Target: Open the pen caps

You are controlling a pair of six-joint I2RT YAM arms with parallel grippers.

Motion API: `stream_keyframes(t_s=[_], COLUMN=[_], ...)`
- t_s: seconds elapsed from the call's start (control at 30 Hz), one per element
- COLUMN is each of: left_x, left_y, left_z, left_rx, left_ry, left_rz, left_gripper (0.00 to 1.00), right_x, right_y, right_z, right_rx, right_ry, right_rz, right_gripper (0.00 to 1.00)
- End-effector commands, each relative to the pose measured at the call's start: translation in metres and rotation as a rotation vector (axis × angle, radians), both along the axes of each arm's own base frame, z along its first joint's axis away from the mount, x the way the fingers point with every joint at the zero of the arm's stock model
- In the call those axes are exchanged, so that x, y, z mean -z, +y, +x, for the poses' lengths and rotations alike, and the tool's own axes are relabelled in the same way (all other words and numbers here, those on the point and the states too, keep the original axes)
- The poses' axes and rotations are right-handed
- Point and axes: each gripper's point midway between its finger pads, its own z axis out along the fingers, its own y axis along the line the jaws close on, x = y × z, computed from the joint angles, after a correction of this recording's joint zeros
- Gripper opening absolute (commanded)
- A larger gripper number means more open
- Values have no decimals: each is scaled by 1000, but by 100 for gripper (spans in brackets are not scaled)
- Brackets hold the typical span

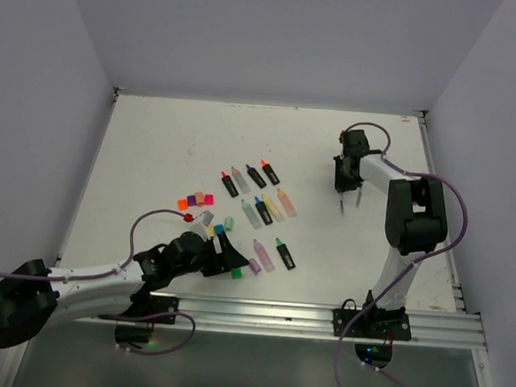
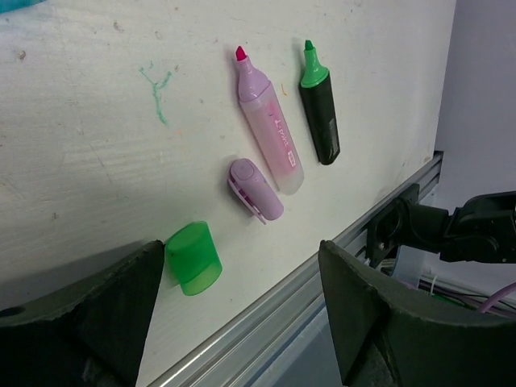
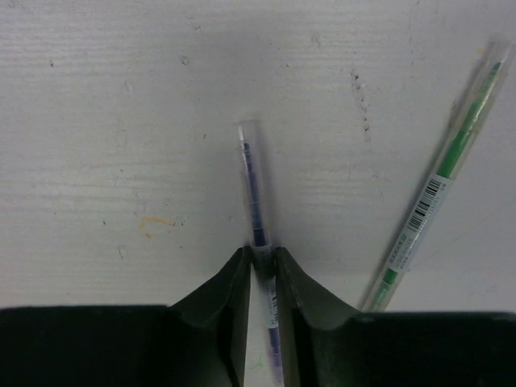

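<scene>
- Gaping wide, the left end effector (image 2: 242, 302) hangs low over the bench (image 2: 81, 145) with nothing between its jaws.
- One green cap (image 2: 193, 258) lies on its side just beside one finger (image 2: 105, 306) of that end effector. It is stubby, bright and translucent.
- One lilac cap (image 2: 255, 189), rounded and with a clip, lies ahead of the same end effector, just beside the pastel highlighter (image 2: 268, 129).
- Two uncapped highlighters lie farther ahead, side by side but apart. The pastel one has a pink tip, and the black highlighter (image 2: 320, 121) has a green tip.
- The right end effector (image 3: 262, 258) is pinched narrow on one thin blue-ink pen (image 3: 256, 185), which sticks out straight ahead of its fingers.
- One green-ink pen (image 3: 439, 189) lies to the right of that end effector, tilted and well apart from the gripped pen.
- From above, a small cluster of loose caps (image 1: 195, 201) in pink, purple and orange sits off to the left of the left end effector's fingers. About ten highlighter bodies lie between the two end effectors, too small for a sure count.
</scene>
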Motion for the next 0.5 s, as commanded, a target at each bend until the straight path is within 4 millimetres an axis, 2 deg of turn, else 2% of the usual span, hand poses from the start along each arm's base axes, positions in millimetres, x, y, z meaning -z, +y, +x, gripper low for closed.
stream_keyframes(t_s=[0.0,0.1,0.2,0.3,0.4,0.47], left_x=[-18,-24,-39,-43,-66,-72], left_y=[-7,-5,-5,-2,-8,-4], left_z=[13,19,30,37,49,54], left_rx=[0,-3,-15,-18,-34,-49], left_ry=[-77,-114,-166,-198,-253,-277], left_rz=[7,36,71,125,121,162], left_gripper=[80,80,80,80,80,80], right_x=[8,20,21,11,-1,-8], right_y=[6,7,8,11,15,18], right_z=[-1,-9,-14,-15,-11,-10], right_rx=[-37,-38,-32,-18,-13,-8], right_ry=[23,43,29,-8,-53,-71], right_rz=[31,43,57,80,102,118], right_gripper=[19,5,2,0,0,0])
